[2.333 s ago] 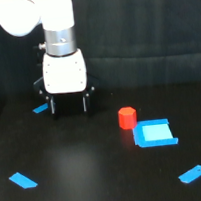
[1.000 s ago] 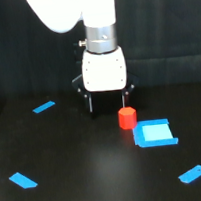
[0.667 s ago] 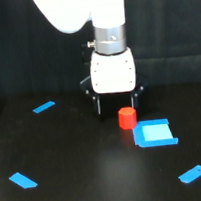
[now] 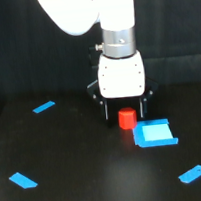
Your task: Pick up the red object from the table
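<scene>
The red object [image 4: 126, 119] is a small red-orange block standing on the black table [image 4: 87, 180], just left of a blue square. My gripper [image 4: 125, 114] hangs right over it, open, with one dark finger [image 4: 105, 111] on the block's left and the other on its right. The fingers straddle the block; whether they touch it cannot be told. The white gripper body does not hide the block.
A blue square piece [image 4: 153, 133] lies beside the red block on the exterior view's right. Blue flat strips lie at the far left [image 4: 44, 107], the near left [image 4: 22, 180] and the near right [image 4: 192, 174].
The arm has travelled toward the exterior view's right and come down, so the open gripper now straddles the red block instead of hovering behind and left of it.
</scene>
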